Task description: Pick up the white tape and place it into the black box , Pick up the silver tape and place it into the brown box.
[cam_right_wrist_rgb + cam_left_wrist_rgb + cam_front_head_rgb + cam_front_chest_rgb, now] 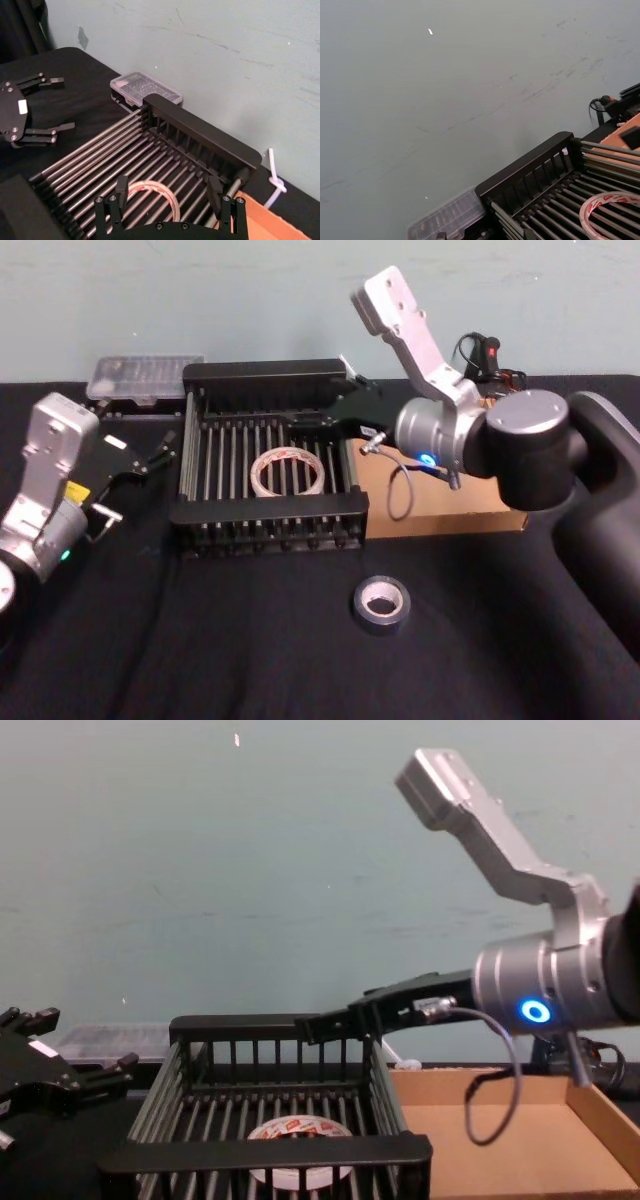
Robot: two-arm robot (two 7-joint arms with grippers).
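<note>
The white tape [287, 472] lies flat on the bars inside the black box [270, 508], a little toward the right of its middle. From the chest view it shows low on the floor of the box, behind the near rim.

The right gripper [167, 192] hangs above the right rear part of the black box, its arm reaching in from the right across the brown box [470, 508]. Its fingers [121, 187] are spread apart with nothing between them, and the white tape sits on the bars just below and beyond them.

The silver tape [382, 603] rests flat on the black worktop [250, 640], in front of the boxes and nearer the robot, well apart from both. The brown box stands just to the right of the black box, their sides touching or nearly so.

The left gripper [152, 455] sits off to the left of the black box, just beside its left wall, fingers apart and holding nothing. A clear plastic case [143, 375] lies on the worktop behind it, at the back left corner of the black box.
</note>
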